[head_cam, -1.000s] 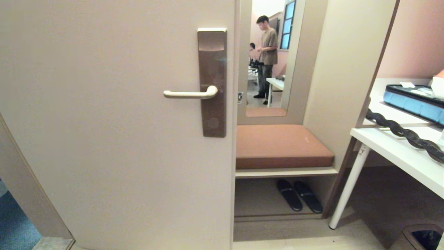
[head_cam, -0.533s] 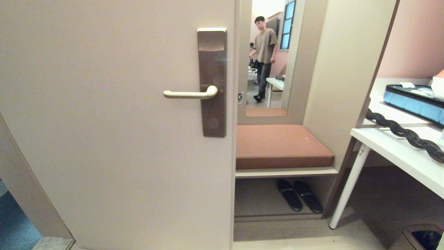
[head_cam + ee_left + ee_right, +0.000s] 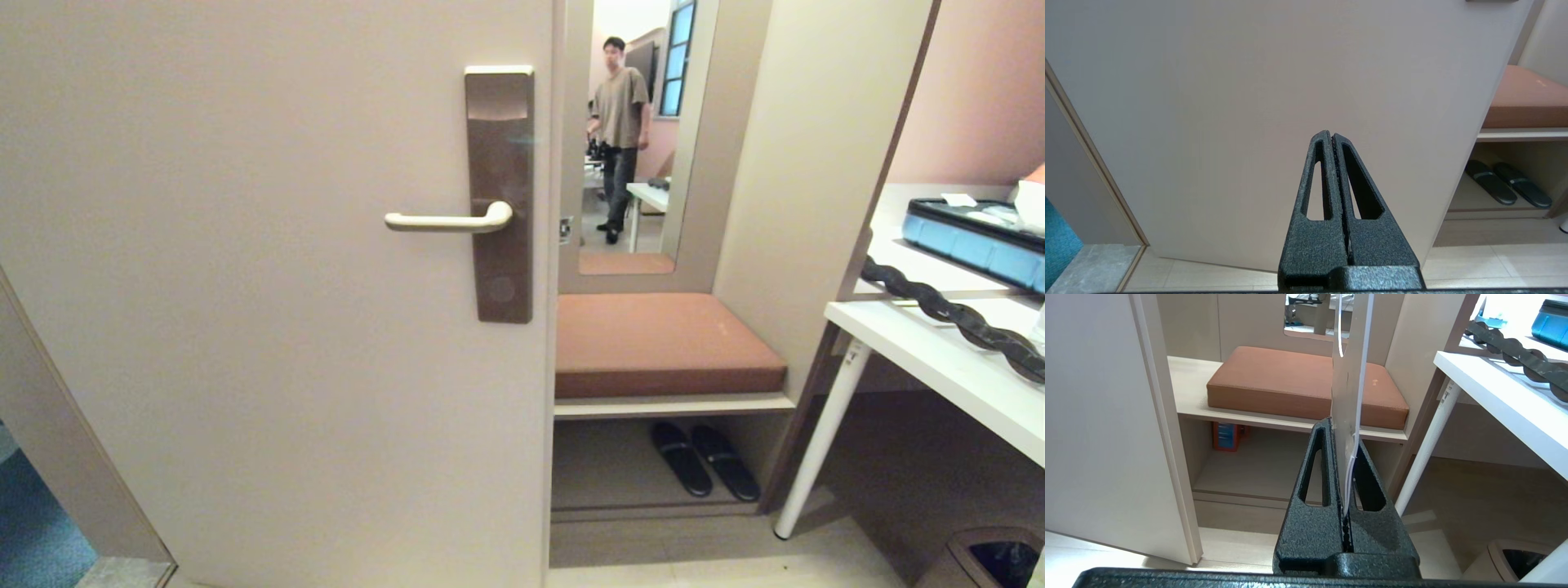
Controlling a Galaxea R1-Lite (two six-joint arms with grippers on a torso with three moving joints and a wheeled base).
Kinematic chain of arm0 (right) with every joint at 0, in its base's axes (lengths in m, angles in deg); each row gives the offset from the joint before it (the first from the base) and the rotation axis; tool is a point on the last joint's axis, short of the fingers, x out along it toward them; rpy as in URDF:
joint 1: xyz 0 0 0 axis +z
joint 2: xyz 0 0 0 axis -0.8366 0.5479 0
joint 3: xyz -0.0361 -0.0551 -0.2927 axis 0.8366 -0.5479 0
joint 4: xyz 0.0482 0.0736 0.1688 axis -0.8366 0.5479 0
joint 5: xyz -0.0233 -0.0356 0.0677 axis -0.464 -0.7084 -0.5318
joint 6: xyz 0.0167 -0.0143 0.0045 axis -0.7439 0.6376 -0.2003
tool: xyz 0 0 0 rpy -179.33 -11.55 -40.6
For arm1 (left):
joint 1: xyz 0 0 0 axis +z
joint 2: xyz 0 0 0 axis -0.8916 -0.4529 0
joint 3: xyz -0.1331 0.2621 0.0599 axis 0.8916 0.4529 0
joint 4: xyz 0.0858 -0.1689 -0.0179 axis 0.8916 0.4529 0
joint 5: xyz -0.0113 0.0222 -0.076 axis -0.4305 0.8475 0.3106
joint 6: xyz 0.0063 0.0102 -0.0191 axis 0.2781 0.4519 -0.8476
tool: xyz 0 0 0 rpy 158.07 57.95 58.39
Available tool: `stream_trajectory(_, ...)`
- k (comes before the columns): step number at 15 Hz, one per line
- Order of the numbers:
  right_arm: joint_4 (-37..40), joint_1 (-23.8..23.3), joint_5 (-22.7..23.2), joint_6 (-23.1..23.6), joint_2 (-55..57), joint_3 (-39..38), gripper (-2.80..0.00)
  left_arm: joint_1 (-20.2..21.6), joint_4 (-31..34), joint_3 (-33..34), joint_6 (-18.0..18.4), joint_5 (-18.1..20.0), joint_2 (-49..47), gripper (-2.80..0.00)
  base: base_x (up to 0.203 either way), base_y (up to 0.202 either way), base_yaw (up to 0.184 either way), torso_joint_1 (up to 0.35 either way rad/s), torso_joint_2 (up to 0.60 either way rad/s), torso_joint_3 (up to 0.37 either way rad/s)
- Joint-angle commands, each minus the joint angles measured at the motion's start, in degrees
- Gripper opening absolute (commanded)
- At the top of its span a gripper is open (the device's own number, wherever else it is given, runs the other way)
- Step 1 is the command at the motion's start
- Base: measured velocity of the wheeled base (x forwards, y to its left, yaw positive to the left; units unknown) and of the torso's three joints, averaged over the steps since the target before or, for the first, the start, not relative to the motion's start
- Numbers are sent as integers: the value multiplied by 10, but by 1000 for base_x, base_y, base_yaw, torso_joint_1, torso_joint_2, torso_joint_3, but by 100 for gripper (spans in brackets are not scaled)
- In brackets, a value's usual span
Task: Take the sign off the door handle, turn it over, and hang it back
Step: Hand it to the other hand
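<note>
The door handle (image 3: 449, 220) is a slim beige lever sticking left from a tall brown lock plate (image 3: 500, 192), and nothing hangs on it. The sign (image 3: 1349, 375) appears only in the right wrist view, edge-on, as a thin pale card rising from between the fingers. My right gripper (image 3: 1341, 428) is shut on its lower end, low down and facing the bench to the right of the door. My left gripper (image 3: 1329, 136) is shut with nothing in it and faces the lower door panel (image 3: 1249, 102). Neither arm shows in the head view.
Right of the door edge there is a bench with a brown cushion (image 3: 661, 343) and black slippers (image 3: 706, 459) beneath. A white desk (image 3: 939, 359) stands at the right, with a bin (image 3: 992, 559) on the floor. A person (image 3: 619, 122) appears in the tall mirror panel behind the bench.
Only the person in the mirror panel has turned and shifted. The door, the handle and both arms have stayed still.
</note>
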Motion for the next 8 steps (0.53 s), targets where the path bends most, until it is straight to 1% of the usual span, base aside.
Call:
stream_trajectory(1, 0, 1, 0, 0, 0, 0, -280, 0, 0, 0, 0, -2, -1, -280, 0, 0, 0, 0, 0, 0)
stream_trajectory(8, 0, 1, 0, 0, 0, 0, -280, 0, -1, 0, -14, -6, -1, -280, 0, 0, 0, 0, 0, 0)
